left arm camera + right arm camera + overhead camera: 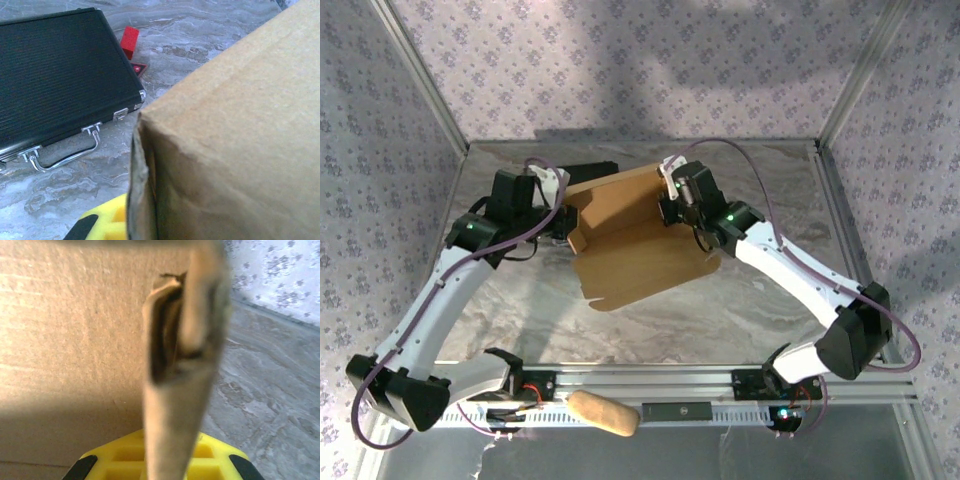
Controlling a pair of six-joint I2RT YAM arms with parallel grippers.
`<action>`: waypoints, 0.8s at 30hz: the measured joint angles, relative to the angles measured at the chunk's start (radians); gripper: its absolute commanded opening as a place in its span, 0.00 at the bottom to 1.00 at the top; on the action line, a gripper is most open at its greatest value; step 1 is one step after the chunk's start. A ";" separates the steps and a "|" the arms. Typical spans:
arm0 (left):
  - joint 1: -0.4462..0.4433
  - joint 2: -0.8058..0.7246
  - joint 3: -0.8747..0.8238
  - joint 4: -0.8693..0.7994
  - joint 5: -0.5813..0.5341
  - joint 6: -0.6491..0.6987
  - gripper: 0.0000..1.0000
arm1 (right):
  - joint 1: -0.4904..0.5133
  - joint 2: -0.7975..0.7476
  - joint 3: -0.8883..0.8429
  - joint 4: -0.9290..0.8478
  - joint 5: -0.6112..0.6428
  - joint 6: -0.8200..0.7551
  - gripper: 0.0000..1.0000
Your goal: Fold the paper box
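1. The paper box is held tilted above mid-table, partly folded: rear and left walls upright.
2. The left gripper is closed on the edge of the box's left wall.
3. The right gripper is pinched tight on a doubled cardboard flap at the right rear corner.
4. A black case with a metal handle lies just behind the left wall.

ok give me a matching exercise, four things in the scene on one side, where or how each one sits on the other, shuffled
Things:
1 paper box
2 black case
3 tan lump
4 red block

Places:
A at the near edge, on the metal rail
B close beside the case
C in the middle, side walls raised
D lying flat, metal handle on its side

Pairs: 1-C; 2-D; 3-A; 4-B
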 measured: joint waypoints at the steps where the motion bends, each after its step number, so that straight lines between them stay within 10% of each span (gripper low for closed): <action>1: -0.008 0.000 0.000 0.004 -0.013 -0.005 0.00 | 0.008 0.008 0.011 -0.008 0.029 0.011 0.00; 11: -0.064 0.000 0.000 0.025 -0.092 -0.044 0.00 | 0.055 0.058 0.101 -0.125 0.187 0.119 0.11; 24: -0.075 0.003 0.030 0.006 -0.148 -0.091 0.00 | -0.019 -0.026 0.158 -0.180 -0.053 0.123 0.33</action>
